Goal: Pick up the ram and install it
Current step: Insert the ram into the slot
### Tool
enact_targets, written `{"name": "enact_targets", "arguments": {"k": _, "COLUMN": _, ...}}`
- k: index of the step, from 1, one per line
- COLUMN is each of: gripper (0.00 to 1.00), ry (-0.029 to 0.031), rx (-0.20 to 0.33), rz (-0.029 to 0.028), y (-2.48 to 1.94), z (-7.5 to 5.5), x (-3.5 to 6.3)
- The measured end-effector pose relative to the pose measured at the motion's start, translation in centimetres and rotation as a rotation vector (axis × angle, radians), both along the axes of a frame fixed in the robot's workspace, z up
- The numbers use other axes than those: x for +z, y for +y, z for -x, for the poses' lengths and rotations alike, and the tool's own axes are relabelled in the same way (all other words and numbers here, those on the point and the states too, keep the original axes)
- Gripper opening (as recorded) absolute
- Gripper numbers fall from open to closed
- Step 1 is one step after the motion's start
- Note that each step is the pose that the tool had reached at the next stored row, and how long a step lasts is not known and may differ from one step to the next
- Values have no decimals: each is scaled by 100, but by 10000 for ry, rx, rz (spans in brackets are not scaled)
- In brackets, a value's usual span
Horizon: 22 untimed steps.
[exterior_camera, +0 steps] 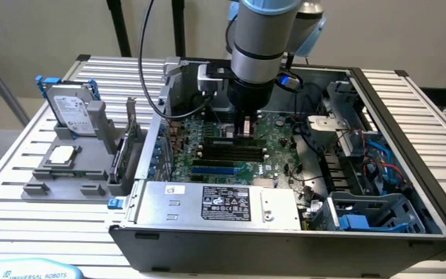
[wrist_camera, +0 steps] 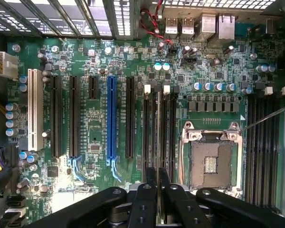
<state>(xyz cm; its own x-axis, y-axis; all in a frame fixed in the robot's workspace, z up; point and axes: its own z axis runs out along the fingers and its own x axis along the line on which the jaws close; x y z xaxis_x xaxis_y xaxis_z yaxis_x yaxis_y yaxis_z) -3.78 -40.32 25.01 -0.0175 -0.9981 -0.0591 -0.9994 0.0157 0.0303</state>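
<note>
One gripper (wrist_camera: 157, 190), jaws nearly closed on one ram (wrist_camera: 158, 128), standing edge-on over four black memory slots (wrist_camera: 168, 128).

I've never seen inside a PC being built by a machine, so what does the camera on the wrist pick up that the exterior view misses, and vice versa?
Wrist view only: the empty processor socket, the blue expansion slot and the rear ports seen head-on.

Exterior view only: the arm, the grey holder with a hard drive, and the power supply.

Both: the motherboard, its memory slots, and the gripper shut on the ram, held edge-on over those slots.
</note>
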Motion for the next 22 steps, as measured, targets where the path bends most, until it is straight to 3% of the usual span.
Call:
{"name": "enact_targets", "arguments": {"k": 2, "gripper": 13, "ry": -7, "rx": -1, "rz": 99, "y": 0, "z": 0, "x": -9}}
{"name": "enact_targets", "arguments": {"k": 5, "gripper": 13, "ry": -24, "rx": 0, "rz": 302, "y": -1, "z": 0, "x": -20}}
{"name": "enact_targets", "arguments": {"k": 6, "gripper": 13, "ry": -30, "rx": 1, "rz": 337, "y": -1, "z": 0, "x": -27}}
{"name": "enact_targets", "arguments": {"k": 10, "gripper": 13, "ry": -31, "rx": 1, "rz": 370, "y": -1, "z": 0, "x": -50}}
{"name": "enact_targets", "arguments": {"k": 22, "gripper": 13, "ry": -33, "rx": 7, "rz": 370, "y": -1, "z": 8, "x": -182}}
